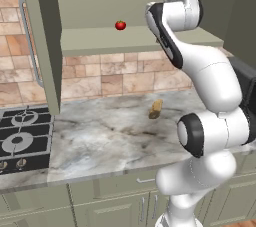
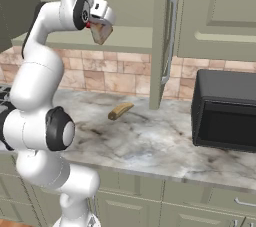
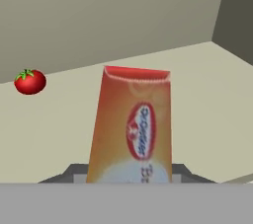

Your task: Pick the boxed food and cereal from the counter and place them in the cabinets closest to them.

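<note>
Up high, pincer grips orange box over cabinet shelf.

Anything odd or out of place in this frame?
A tomato sits alone on the open cabinet's shelf, odd for produce. A baguette-like loaf lies bare on the counter. Nothing looks spilled or damaged.

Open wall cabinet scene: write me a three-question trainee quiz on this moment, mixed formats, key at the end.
1. True or false: the gripper holds an orange box at the open cabinet.
2. What already lies on the cabinet shelf? A) tomato B) mug C) spoon
3. Fill in: on the counter, a tan bread-like piece lies left of the black ____.

Key: 1 true; 2 A; 3 microwave.
</note>
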